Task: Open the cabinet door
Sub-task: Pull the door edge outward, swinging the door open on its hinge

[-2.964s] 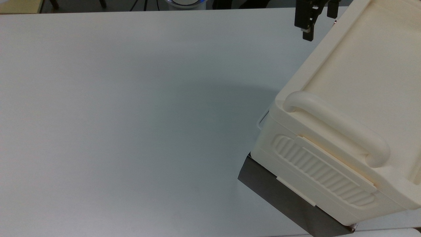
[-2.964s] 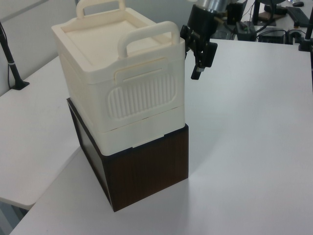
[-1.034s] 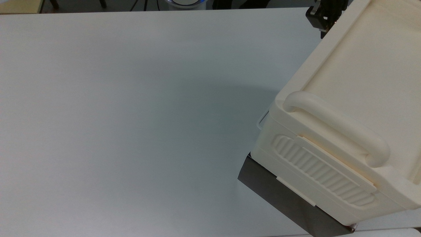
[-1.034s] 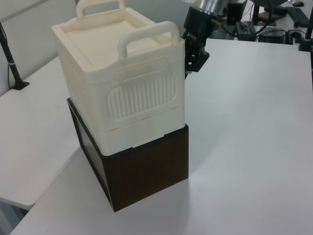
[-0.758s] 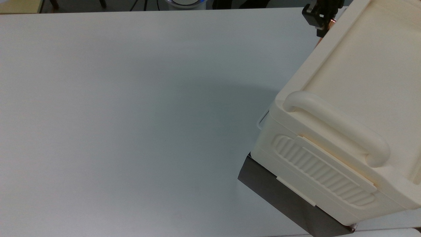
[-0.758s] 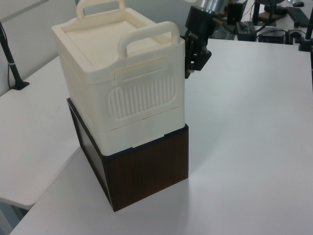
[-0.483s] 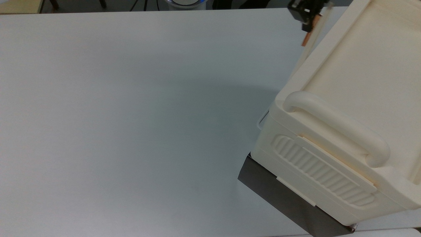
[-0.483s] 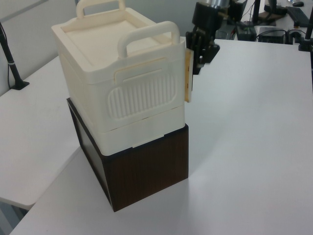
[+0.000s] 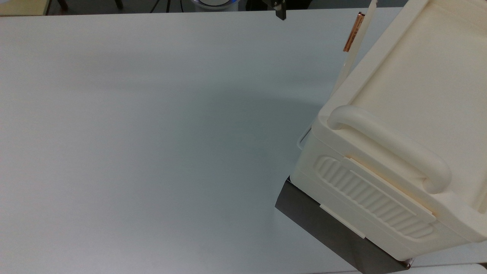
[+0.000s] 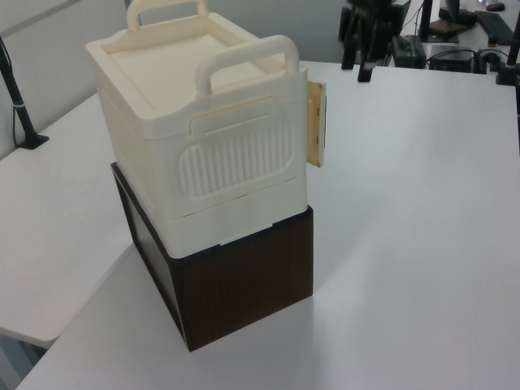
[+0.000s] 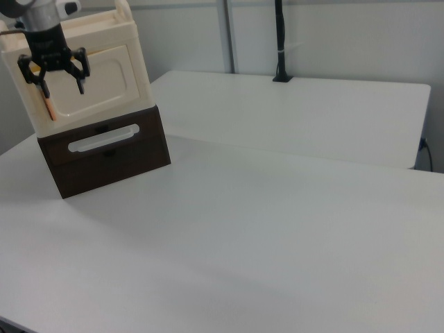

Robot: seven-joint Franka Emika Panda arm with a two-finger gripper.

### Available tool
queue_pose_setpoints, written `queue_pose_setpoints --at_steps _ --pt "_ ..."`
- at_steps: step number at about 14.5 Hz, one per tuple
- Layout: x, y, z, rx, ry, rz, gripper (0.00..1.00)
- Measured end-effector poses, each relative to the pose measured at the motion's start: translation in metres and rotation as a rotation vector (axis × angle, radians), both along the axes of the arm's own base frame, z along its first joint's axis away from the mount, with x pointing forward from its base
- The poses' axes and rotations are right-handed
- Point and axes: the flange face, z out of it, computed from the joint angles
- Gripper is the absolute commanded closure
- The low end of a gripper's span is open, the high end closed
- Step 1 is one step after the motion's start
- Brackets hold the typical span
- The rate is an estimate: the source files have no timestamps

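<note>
Plainly, the gripper (image 11: 54, 75) hangs with its two black fingers spread apart and nothing between them, in the right view in front of the cabinet door (image 11: 97, 78). In the left view the gripper (image 10: 359, 50) sits up and to the right of the door (image 10: 318, 124), apart from it. The door stands slightly ajar, its free edge swung away from the cabinet (image 10: 195, 130); in the top view the copper-orange handle (image 9: 351, 31) runs along that edge, well right of a dark fingertip (image 9: 280, 11) at the far edge. The cream cabinet (image 9: 407, 125) rests on a dark brown base (image 10: 244, 280), which carries what looks like a pale drawer handle (image 11: 104, 138). All of it stands on the white table (image 9: 152, 133), at the top view's right.
</note>
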Motion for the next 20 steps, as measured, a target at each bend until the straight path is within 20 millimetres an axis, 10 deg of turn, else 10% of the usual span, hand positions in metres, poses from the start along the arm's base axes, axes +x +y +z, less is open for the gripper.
queue_pose_setpoints --at_steps 12,20 --pt "-0.041 0.097 0.061 0.156 -0.188 0.159 0.0" --pt "-0.023 0.128 0.024 0.169 -0.172 0.173 0.0"
